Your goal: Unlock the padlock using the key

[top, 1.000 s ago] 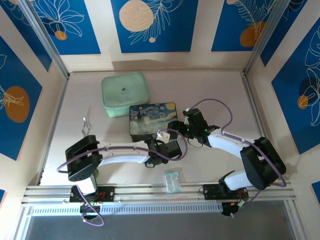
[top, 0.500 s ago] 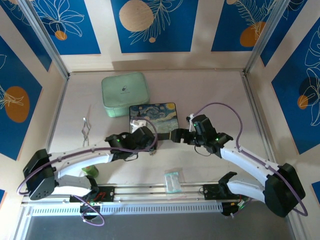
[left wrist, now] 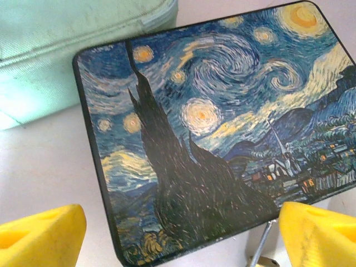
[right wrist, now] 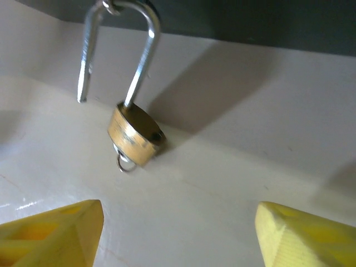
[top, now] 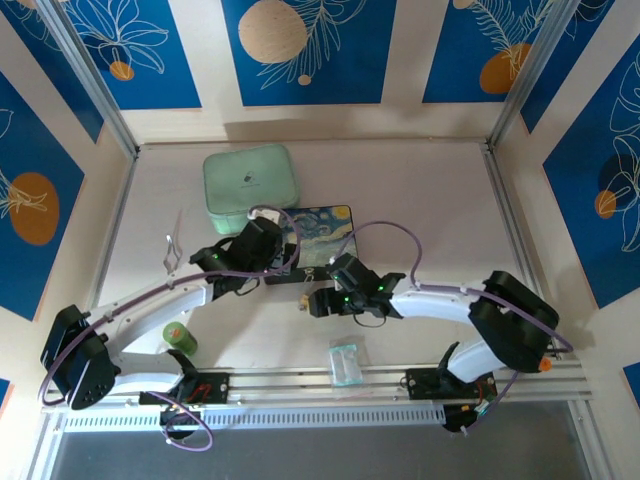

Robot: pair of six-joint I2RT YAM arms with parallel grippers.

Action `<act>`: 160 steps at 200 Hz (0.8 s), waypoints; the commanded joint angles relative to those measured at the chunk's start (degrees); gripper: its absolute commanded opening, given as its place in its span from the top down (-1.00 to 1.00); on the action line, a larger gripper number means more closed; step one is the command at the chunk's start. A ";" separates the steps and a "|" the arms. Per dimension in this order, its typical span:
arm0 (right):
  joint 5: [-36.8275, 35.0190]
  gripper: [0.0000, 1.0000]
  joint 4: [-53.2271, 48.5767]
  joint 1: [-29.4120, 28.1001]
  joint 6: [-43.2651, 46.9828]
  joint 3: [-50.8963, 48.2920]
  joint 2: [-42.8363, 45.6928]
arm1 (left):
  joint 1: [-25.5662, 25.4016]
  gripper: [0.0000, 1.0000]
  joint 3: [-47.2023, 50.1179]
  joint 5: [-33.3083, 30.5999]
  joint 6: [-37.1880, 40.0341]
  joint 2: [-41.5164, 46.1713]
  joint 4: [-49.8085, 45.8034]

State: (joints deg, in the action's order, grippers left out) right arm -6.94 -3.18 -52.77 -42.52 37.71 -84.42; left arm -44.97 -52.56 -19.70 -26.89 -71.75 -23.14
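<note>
- The case sits left of centre, toward the far edge of the surface.
- The box lies just before it, rightward.
- The padlock is at the box's near side, its body on the surface.
- The packet lies by the near edge.

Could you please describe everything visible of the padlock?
The padlock has a brass-coloured body and a silvery U-shaped shackle. One leg sits in the body, the other hangs free, so it looks unlocked. The bend hooks onto the dark box above; the tilted body rests on the table, a wire ring at its base.
</note>
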 commanded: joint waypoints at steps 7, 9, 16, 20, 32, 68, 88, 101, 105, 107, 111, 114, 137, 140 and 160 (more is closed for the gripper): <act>-2.62 -0.42 4.16 -1.90 -0.20 3.76 -3.60 | 0.98 -0.78 -0.78 0.54 3.25 0.24 -0.79; -2.75 -0.42 4.19 -2.01 -0.13 3.92 -3.92 | 1.01 -0.78 -0.66 0.61 3.21 0.28 -0.73; -3.13 -0.42 4.24 -2.37 0.06 4.35 -4.72 | 1.04 -0.78 -0.30 0.68 3.17 0.44 -0.64; -3.24 -0.42 4.32 -2.53 0.07 4.55 -5.28 | 1.19 -0.78 -0.07 0.79 3.13 0.48 -0.52; -3.63 -0.41 4.33 -2.60 -0.23 5.27 -6.83 | 1.24 -0.78 0.55 1.30 2.92 0.42 -0.03; -6.38 -0.20 2.04 -3.30 0.11 8.10 -10.55 | 1.39 -0.80 0.30 0.19 3.03 -0.20 -0.91; -7.16 -0.07 1.58 -3.87 0.07 8.61 -11.77 | 1.79 -0.80 0.11 -0.16 3.59 0.16 -0.95; -6.61 0.01 2.42 -3.91 -0.19 8.47 -12.44 | 2.06 -0.80 -0.16 -0.31 4.02 0.19 -1.19; -6.47 0.03 2.55 -3.98 -0.27 8.50 -12.72 | 2.18 -0.80 -0.22 -0.46 4.11 0.20 -1.30; -6.34 0.05 2.56 -4.00 -0.28 8.60 -12.77 | 2.19 -0.80 -0.26 -0.50 4.13 0.16 -1.36; -6.27 0.07 2.56 -3.99 -0.35 8.69 -13.03 | 2.25 -0.80 -0.34 -0.59 4.27 0.18 -1.51; -6.18 0.09 2.49 -4.00 -0.37 8.75 -13.17 | 2.38 -0.80 -0.40 -0.67 4.35 0.19 -1.60; -6.11 0.23 1.47 -4.44 -0.50 8.79 -13.81 | 2.66 -0.80 -0.62 -0.79 4.74 0.03 -1.92; -6.06 0.25 1.35 -4.54 -0.58 8.66 -13.78 | 2.69 -0.80 -0.55 -0.70 4.79 0.03 -1.85; -5.80 0.36 1.50 -5.12 -1.45 7.28 -13.75 | 2.74 -0.80 -0.96 0.06 5.13 -0.43 -1.82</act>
State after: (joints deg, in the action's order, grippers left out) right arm -14.35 0.91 -56.66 -42.35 46.44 -96.33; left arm -42.92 -52.49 -19.68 -23.42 -71.75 -23.57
